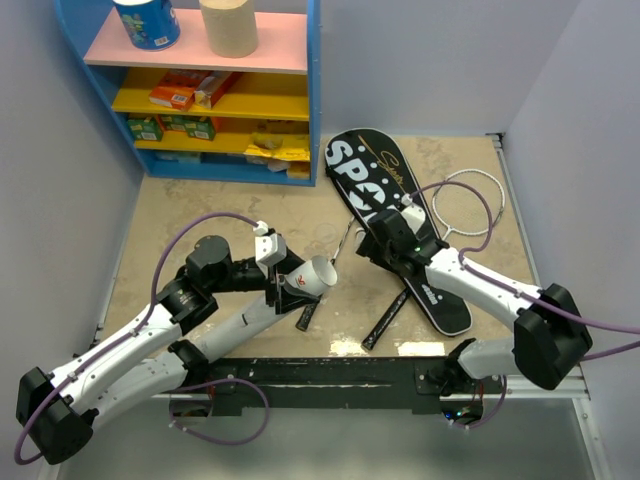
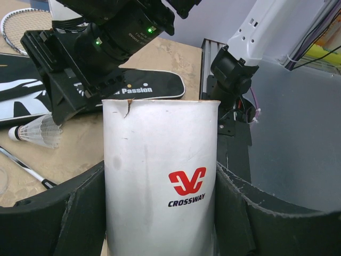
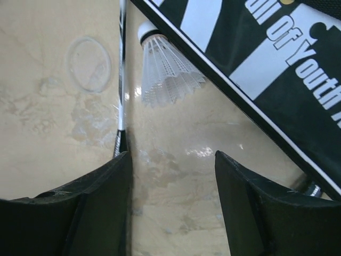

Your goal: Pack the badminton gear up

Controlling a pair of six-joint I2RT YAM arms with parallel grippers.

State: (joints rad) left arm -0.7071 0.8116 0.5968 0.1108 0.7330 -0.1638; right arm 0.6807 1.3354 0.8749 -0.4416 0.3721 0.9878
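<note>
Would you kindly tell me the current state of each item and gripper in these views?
white tube: gripped, tilted, top end open, rim slightly torn.
left gripper: shut on the white tube.
right gripper: open, holding nothing.
shuttlecock: loose, lying on its side beside the bag.
black bag: lying flat; zip not visible.
right-hand racket: flat on the table, unpacked.
second racket: on the table, head hidden.
</note>
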